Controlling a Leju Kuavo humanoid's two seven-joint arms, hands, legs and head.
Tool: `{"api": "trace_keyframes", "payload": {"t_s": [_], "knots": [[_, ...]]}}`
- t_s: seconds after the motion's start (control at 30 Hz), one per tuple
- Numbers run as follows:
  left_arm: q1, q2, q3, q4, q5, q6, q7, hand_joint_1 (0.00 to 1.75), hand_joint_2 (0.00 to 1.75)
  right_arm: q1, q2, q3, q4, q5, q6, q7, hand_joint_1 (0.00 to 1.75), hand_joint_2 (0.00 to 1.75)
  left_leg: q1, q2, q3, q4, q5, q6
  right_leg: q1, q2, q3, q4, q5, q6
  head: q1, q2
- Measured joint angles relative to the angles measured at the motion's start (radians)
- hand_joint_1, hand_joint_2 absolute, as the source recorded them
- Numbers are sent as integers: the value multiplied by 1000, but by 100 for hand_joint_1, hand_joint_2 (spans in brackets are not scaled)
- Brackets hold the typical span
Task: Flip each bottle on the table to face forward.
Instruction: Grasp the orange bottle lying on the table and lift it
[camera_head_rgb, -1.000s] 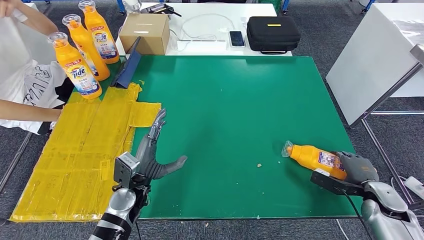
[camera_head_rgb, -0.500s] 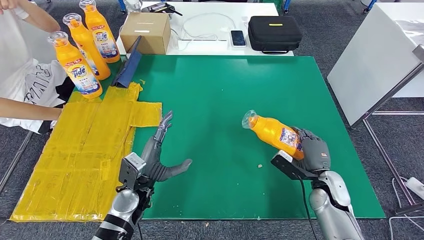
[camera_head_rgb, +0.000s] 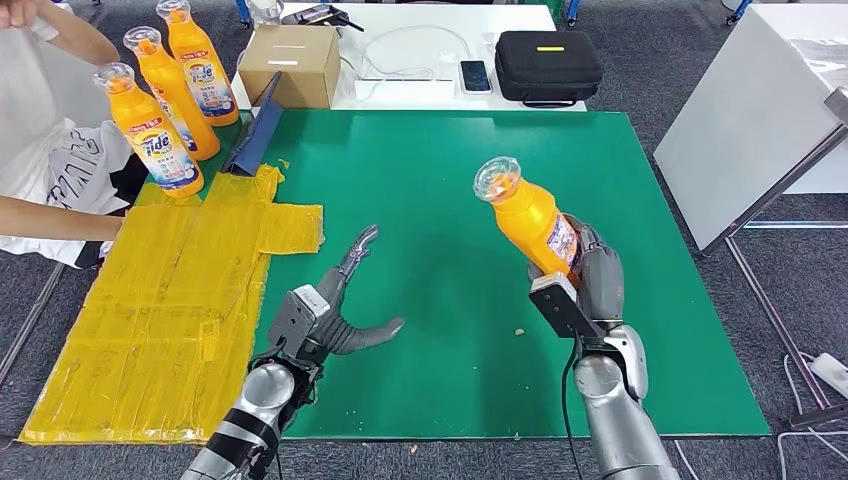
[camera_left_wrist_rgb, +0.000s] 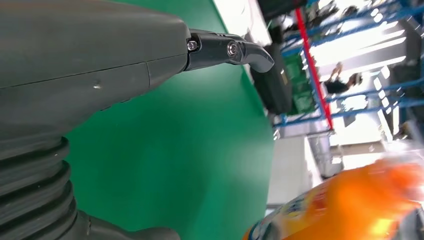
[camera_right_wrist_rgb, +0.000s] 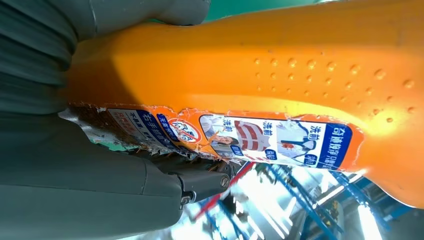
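My right hand grips an orange detergent bottle by its lower body and holds it nearly upright above the green table, clear cap up and tilted a little left. The right wrist view shows the bottle's torn label pressed against my fingers. My left hand hovers over the table's front left with fingers spread and thumb out, holding nothing. In the left wrist view the held bottle is a blurred orange shape. Three more orange bottles stand at the far left corner.
Yellow taped sheeting covers the table's left side. A person sits at the far left beside the standing bottles. A dark tablet leans near a cardboard box. A black case and phone lie behind.
My right hand has lifted the bottle from lying near the table's right edge, carried it left toward the middle and raised it to nearly upright. My left hand has drifted slightly rightward.
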Motion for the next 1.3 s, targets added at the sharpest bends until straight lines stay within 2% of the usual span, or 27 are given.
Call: {"api": "trace_keyframes", "payload": {"t_s": [0.27,0.43,0.63,0.97,1.3], "knots": [[-44,-4,-14,63,9,-31,29,0,175,0,92,35,-4,-113,102,-63,175,175,0,1,-1,0,0,0,0,0,-1,0,0,0,0,0],[-84,-15,-32,91,34,-60,44,0,175,-7,171,100,17,-151,126,-107,175,175,1,1,-1,0,0,0,1,0,-2,0,0,0,0,0],[-128,-24,-35,112,99,-88,68,0,175,-30,234,194,93,-158,149,-118,175,175,1,0,-1,0,0,-1,0,0,-2,0,0,0,0,0],[-166,-18,-17,151,251,-135,88,0,175,-99,284,318,304,-144,131,-131,175,175,1,0,-2,0,0,-1,0,0,-2,0,0,0,0,0],[-153,0,-11,155,282,-131,90,0,175,-157,298,340,461,-184,122,-163,175,175,1,1,-2,0,0,-1,0,0,-3,0,0,-1,0,0]]}}
